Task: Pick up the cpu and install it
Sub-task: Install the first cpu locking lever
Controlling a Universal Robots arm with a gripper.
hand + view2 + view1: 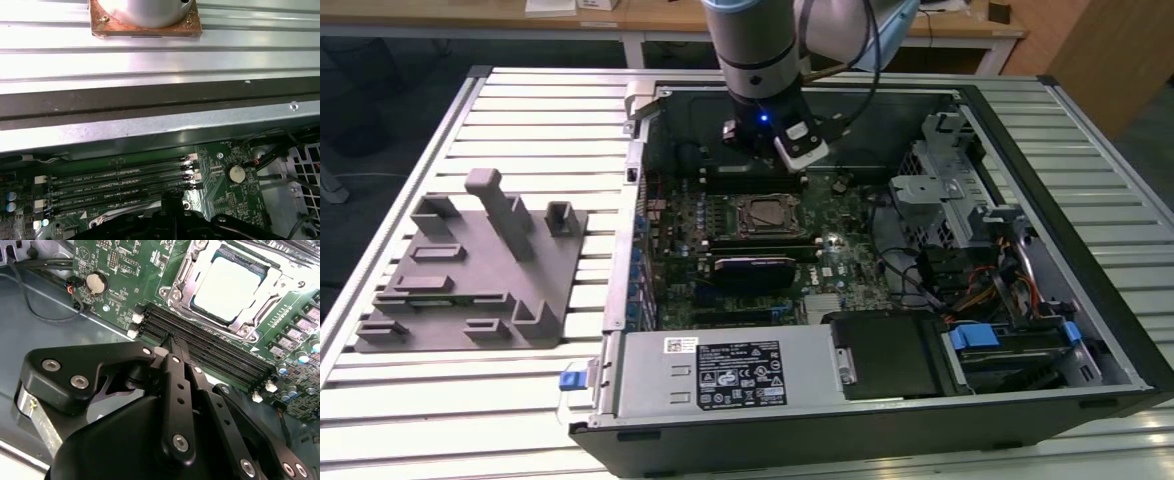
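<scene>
Hand [172,342] hovers near cpu [227,287] seated in socket [182,277].

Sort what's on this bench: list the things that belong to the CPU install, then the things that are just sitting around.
Part of the job:
- cpu, seated in the socket frame
- gripper, over the memory slots beside it
- motherboard

Lying about:
- grey tray with upright posts, outside the case on the exterior view's left
- power supply
- coin cell battery

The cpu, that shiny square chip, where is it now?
The cpu sits in the metal socket frame on the green motherboard, beside the black memory slots, in the second wrist view.
</scene>
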